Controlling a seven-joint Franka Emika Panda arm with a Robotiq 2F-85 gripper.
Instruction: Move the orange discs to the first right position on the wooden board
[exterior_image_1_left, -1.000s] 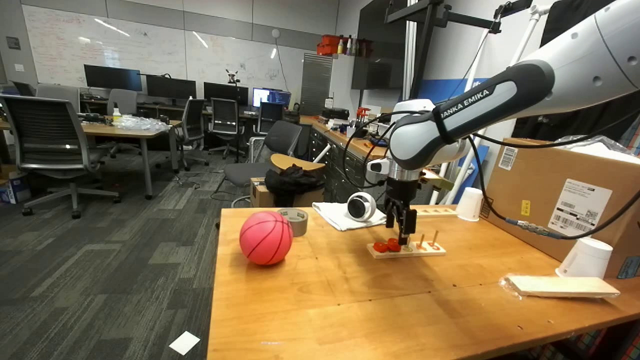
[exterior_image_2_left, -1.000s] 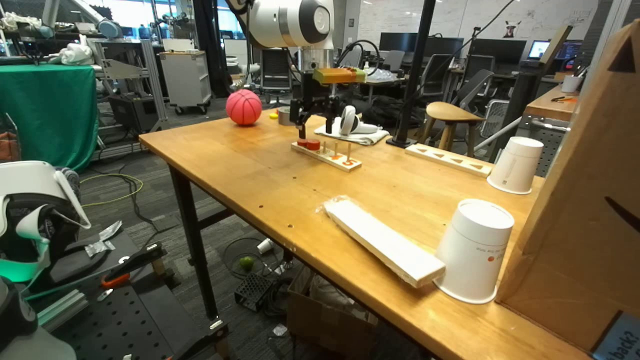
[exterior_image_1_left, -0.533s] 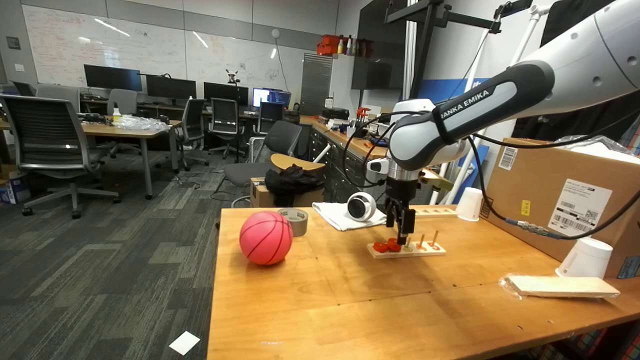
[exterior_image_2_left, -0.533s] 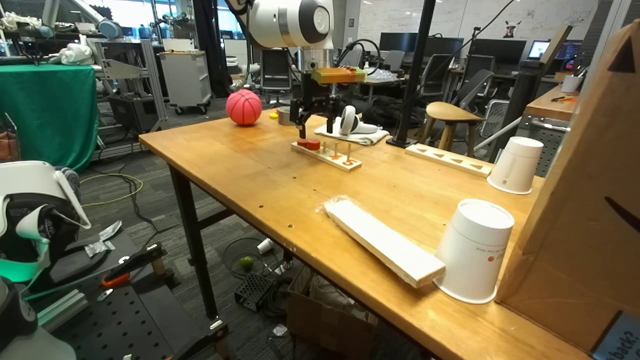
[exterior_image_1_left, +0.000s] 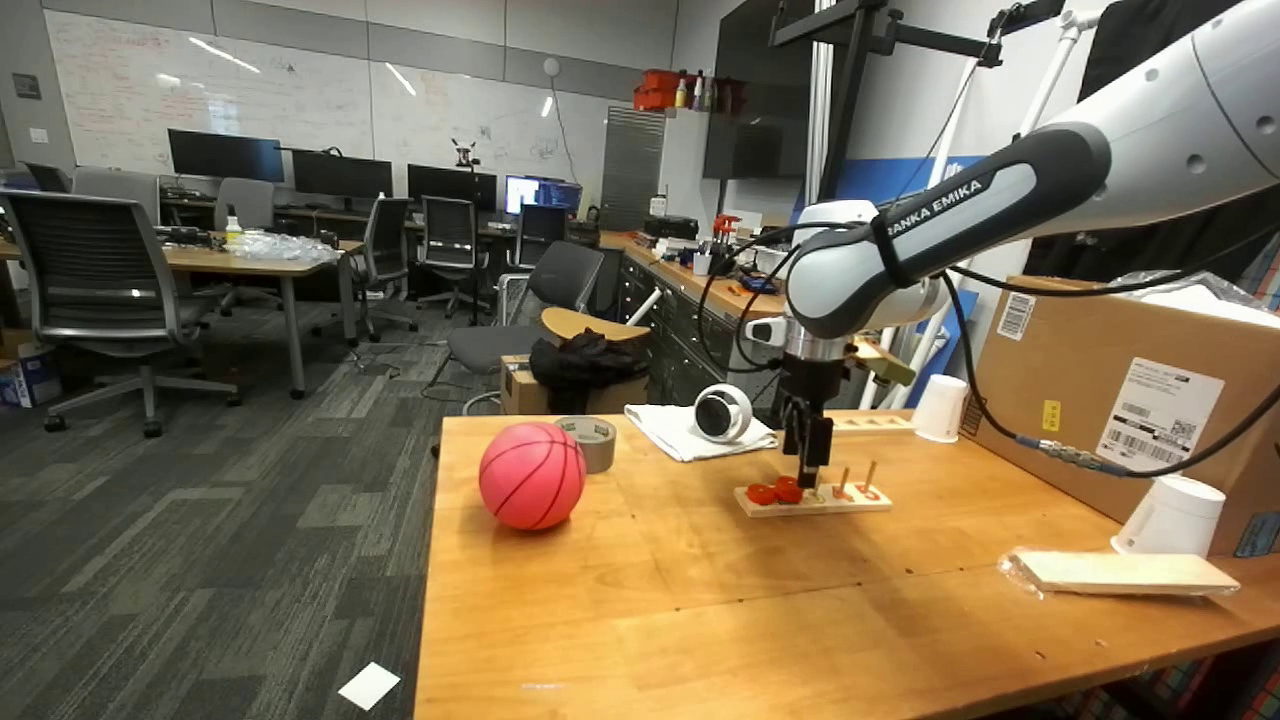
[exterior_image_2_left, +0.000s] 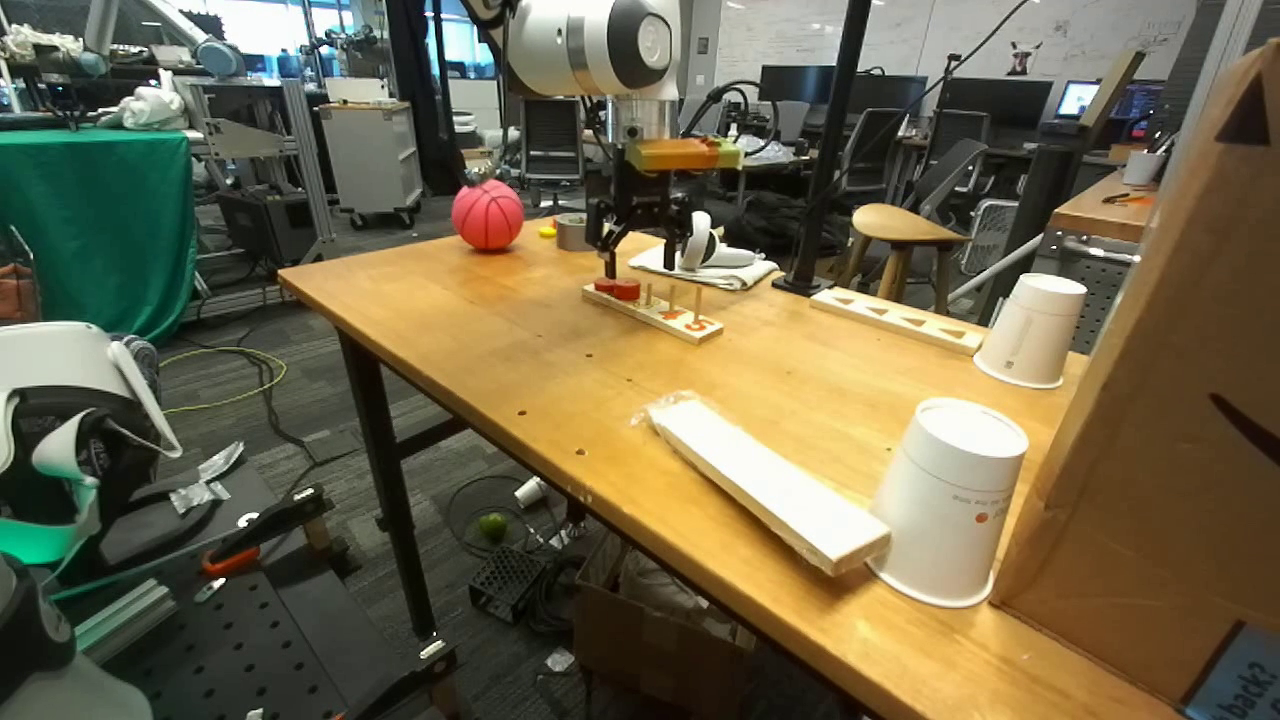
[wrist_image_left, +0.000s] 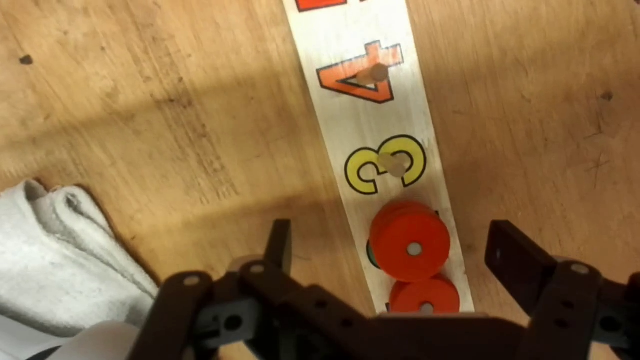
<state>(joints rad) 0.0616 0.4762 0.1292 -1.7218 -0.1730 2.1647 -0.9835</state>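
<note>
Over the brown wooden table (exterior_image_1_left: 640, 630), the black two-fingered gripper (exterior_image_2_left: 640, 265) hangs spread wide, holding nothing. Beneath lies the pale rectangular wooden board (wrist_image_left: 367, 120). At one end, flat round orange-red discs (wrist_image_left: 397, 247) occupy two neighbouring positions, beside the yellow printed 3 (wrist_image_left: 419, 159).

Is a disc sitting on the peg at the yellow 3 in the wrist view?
No, that peg stands bare on the yellow 3, with the orange discs farther along the wooden board.
</note>
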